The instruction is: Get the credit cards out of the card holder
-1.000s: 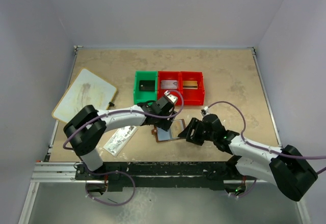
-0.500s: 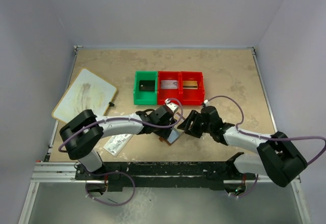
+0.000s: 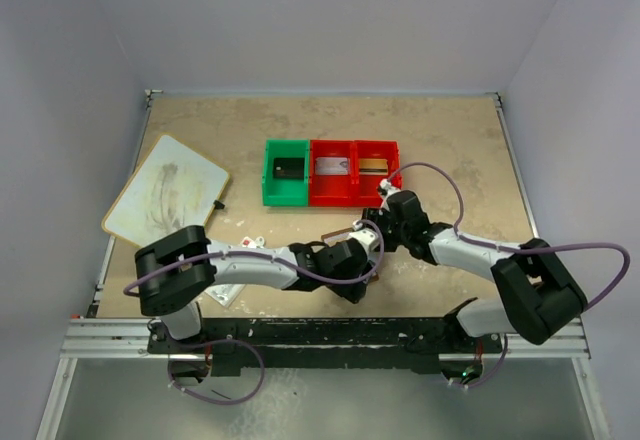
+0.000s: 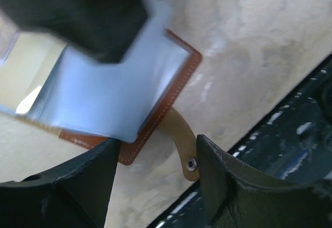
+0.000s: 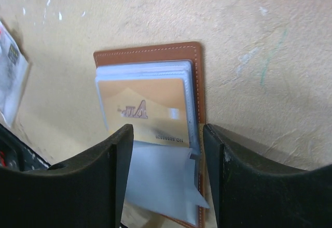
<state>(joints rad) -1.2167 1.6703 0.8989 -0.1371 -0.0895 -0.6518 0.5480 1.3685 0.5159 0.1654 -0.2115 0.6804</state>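
Brown leather card holder (image 5: 155, 53) lies open on the beige stone-look counter (image 5: 259, 57), lower centre of the overhead view, with its clear bluish pockets fanned and a tan card (image 5: 145, 109) in the top one. Both arms reach low toward the middle, wrists nearly meeting. The left gripper (image 4: 156, 146) has its jaws apart and clamps nothing; the holder's corner and studded strap (image 4: 179, 134) lie between them. The right gripper (image 5: 167, 129) hangs over the pockets, jaws spread, with no grip visible.
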